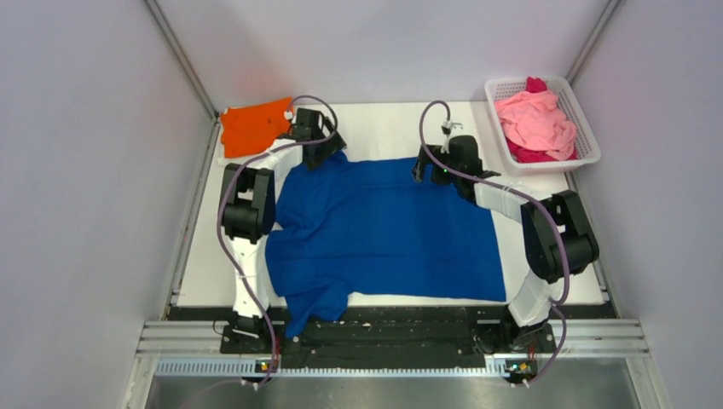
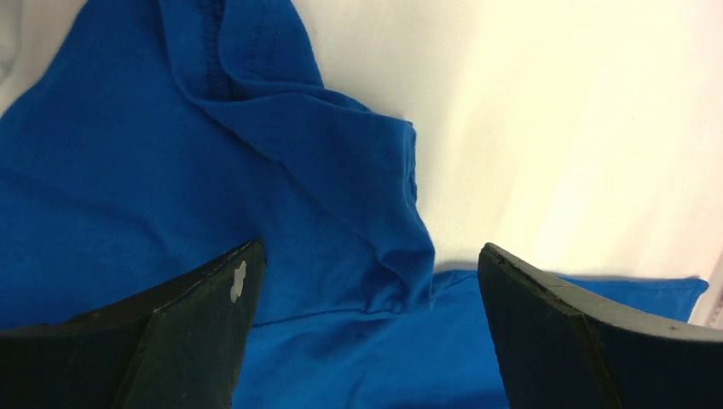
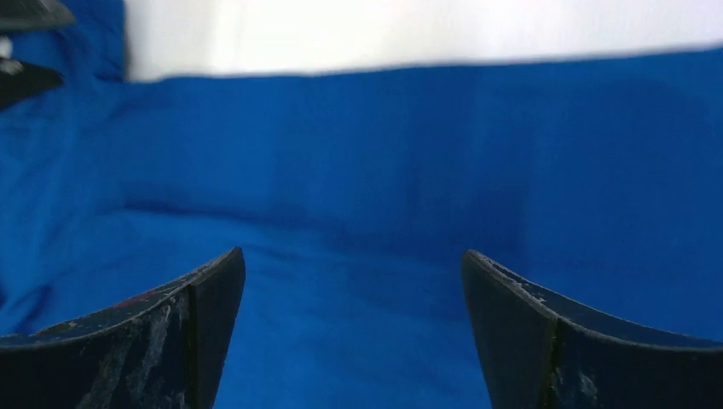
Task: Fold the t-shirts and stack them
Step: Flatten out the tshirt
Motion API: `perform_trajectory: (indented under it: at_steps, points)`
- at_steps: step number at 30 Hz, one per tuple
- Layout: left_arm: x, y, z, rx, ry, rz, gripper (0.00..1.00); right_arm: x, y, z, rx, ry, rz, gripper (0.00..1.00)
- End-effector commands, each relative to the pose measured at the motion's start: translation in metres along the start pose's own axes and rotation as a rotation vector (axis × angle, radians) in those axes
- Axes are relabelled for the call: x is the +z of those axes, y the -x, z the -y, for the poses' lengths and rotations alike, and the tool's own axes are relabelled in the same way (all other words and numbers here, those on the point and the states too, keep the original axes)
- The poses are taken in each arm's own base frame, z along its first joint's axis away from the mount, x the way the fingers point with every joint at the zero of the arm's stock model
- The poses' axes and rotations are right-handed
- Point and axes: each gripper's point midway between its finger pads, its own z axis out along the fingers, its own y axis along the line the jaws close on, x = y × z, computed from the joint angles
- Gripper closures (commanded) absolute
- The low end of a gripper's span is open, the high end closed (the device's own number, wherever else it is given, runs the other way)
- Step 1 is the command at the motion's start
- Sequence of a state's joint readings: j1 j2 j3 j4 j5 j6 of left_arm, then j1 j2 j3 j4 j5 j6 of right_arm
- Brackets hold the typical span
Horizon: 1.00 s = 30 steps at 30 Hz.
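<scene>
A royal-blue t-shirt [image 1: 384, 226] lies spread over the middle of the white table, plain side up, one sleeve hanging over the near edge. My left gripper [image 1: 328, 152] hovers open over its far left corner, where a sleeve [image 2: 341, 170] is folded over the body. At the far edge further right, my right gripper [image 1: 424, 168] stands open above the flat blue cloth [image 3: 358, 170]. Neither holds anything. An orange t-shirt [image 1: 253, 126] lies folded at the far left corner. Pink and magenta t-shirts [image 1: 535, 122] are heaped in the basket.
A white mesh basket [image 1: 588, 141] stands at the far right corner of the table [image 1: 384, 128]. Grey walls close in on both sides. Both arm bases sit on the black rail at the near edge.
</scene>
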State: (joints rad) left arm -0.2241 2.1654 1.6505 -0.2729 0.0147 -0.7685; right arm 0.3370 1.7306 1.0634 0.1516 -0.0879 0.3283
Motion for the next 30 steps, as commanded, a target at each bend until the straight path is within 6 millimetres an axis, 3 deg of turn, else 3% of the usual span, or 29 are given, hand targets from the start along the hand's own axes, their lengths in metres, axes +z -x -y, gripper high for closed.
perform_trajectory:
  at_steps: [1,5,12,16,17,18,21,27,30]
  points:
    - [0.002,0.028,0.038,-0.03,-0.114,0.064,0.01,-0.002,-0.009,0.001,0.035,-0.024,0.02,0.04]
    - [0.019,0.023,0.039,-0.051,-0.116,0.046,0.01,0.006,-0.029,0.016,0.066,-0.087,-0.027,0.01]
    - [0.037,0.031,0.045,-0.067,-0.134,0.074,0.01,0.009,-0.044,0.018,0.068,-0.084,-0.069,0.01]
    - [0.041,0.042,0.059,-0.073,-0.175,0.105,0.01,0.01,-0.052,0.018,0.066,-0.071,-0.087,0.01]
    - [0.041,0.037,0.07,-0.063,-0.193,0.105,0.01,0.011,-0.053,0.018,0.066,-0.072,-0.091,0.01]
    - [0.042,0.048,0.066,-0.072,-0.189,0.13,0.01,0.011,-0.054,0.019,0.065,-0.072,-0.094,0.01]
    - [0.053,0.055,0.077,-0.074,-0.228,0.155,0.01,0.011,-0.056,0.019,0.065,-0.072,-0.101,0.01]
    - [0.071,0.066,0.13,-0.097,-0.44,0.188,0.01,0.005,-0.048,0.019,0.057,-0.081,-0.08,0.01]
    - [0.068,0.078,0.16,-0.044,-0.522,0.242,0.01,0.001,-0.041,0.019,0.052,-0.085,-0.061,0.01]
